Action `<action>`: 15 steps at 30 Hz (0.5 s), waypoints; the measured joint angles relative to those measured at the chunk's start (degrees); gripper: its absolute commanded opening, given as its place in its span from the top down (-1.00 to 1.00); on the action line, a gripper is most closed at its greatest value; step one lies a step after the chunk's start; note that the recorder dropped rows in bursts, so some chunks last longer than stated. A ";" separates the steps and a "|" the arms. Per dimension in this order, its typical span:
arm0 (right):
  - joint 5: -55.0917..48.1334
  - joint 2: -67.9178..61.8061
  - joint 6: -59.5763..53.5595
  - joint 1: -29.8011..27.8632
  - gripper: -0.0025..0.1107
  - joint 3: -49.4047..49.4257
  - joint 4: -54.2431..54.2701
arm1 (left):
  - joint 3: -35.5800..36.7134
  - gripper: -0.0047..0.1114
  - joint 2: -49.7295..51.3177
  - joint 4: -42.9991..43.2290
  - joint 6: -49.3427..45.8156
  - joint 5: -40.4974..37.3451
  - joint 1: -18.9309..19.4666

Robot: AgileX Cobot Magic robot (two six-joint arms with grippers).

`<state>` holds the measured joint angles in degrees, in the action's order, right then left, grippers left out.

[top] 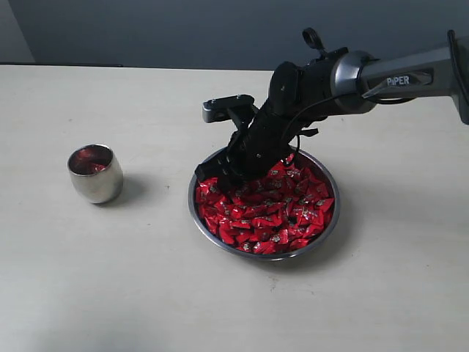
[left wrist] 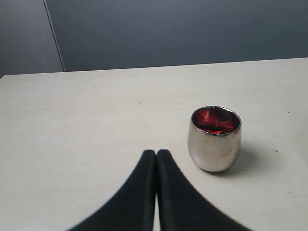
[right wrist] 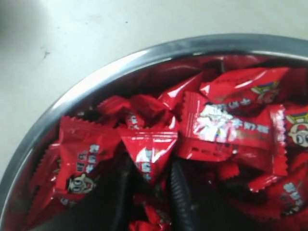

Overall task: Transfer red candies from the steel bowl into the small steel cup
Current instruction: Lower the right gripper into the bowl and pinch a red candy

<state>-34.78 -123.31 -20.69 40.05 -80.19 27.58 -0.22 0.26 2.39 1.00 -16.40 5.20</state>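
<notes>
The steel bowl sits right of centre, heaped with red candies. My right gripper reaches down into the bowl's left part, its black fingers sunk in the pile. In the right wrist view the bowl's rim curves round the candies; my right gripper is closed on one red candy wedged between its fingers. The small steel cup stands upright at the left with red showing inside. The left wrist view shows this cup just beyond my left gripper, which is shut and empty.
The pale tabletop stretches between cup and bowl. A grey wall runs behind the table's far edge. The right arm comes in from the upper right above the bowl.
</notes>
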 measured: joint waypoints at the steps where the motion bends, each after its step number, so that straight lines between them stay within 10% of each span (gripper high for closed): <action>1: 0.00 0.00 0.00 0.00 0.91 0.00 0.00 | 0.00 0.91 0.00 0.00 0.00 0.00 0.00; 15: -0.10 1.21 0.12 0.00 0.97 0.00 -0.27 | 0.00 0.91 0.00 0.00 0.00 0.00 0.00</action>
<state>-34.88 -122.11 -20.57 40.05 -80.19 27.31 -0.22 0.26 2.39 1.00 -16.40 5.20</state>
